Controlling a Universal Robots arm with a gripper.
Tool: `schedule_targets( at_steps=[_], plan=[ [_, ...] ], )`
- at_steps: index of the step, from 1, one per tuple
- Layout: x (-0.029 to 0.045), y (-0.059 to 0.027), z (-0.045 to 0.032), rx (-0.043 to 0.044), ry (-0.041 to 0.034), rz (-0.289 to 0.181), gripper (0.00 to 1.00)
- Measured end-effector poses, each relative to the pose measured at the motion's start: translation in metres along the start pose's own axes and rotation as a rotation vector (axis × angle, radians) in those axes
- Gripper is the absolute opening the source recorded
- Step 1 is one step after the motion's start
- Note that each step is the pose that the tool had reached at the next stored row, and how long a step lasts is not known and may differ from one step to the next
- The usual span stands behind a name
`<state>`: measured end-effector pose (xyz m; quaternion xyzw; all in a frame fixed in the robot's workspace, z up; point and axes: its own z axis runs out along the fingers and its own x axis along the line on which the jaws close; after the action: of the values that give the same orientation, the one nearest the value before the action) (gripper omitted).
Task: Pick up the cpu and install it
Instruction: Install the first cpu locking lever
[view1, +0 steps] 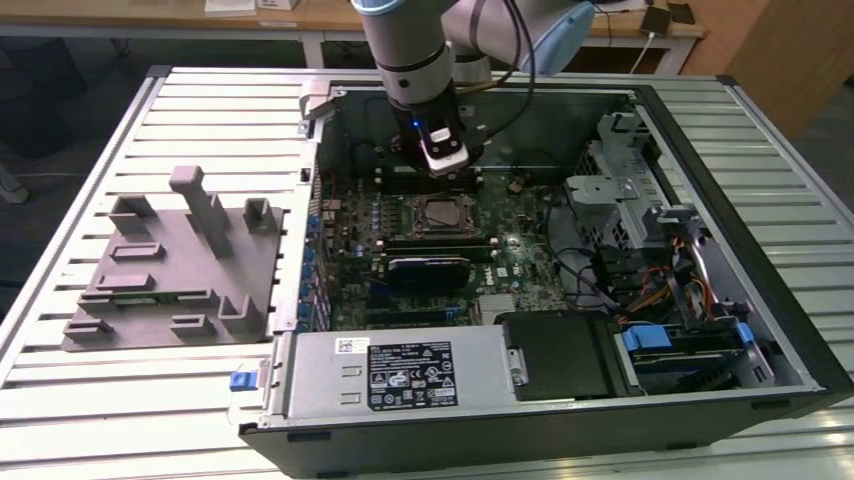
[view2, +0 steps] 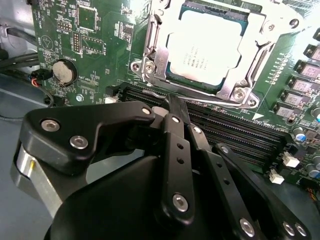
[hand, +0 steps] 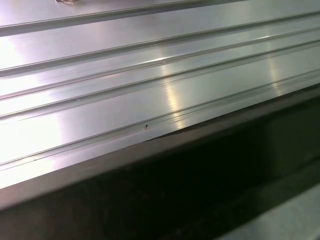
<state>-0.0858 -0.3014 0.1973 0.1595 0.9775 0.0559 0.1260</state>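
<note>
I saw the pale silvery square cpu (view2: 206, 46) already seated in its metal socket frame (view2: 150, 70); my black tool (view2: 175, 107) hung beside it, fingers pressed together, empty; securing seemingly remained

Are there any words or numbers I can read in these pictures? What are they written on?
Nothing here can be read for sure.
Faint grey print on the cpu: too blurred to read.
White marks on the motherboard: too small to read.
Big black-and-white label on the power supply: too small to read.
Small white sticker near it: too small to read.
</note>
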Motion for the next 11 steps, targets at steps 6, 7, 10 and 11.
schedule_targets(
  at_steps=[6,7,10,11],
  plan=[
    [0.0002,0.0,0.0004,0.0166,-0.0056,-0.005,0.11],
    [0.0002,-0.0001,0.0006,0.0219,-0.0074,-0.006,0.11],
    [0.0005,-0.0003,0.0018,0.031,-0.0114,-0.009,0.11],
    [0.0006,-0.0004,0.0022,0.0314,-0.0119,-0.009,0.11]
  ],
)
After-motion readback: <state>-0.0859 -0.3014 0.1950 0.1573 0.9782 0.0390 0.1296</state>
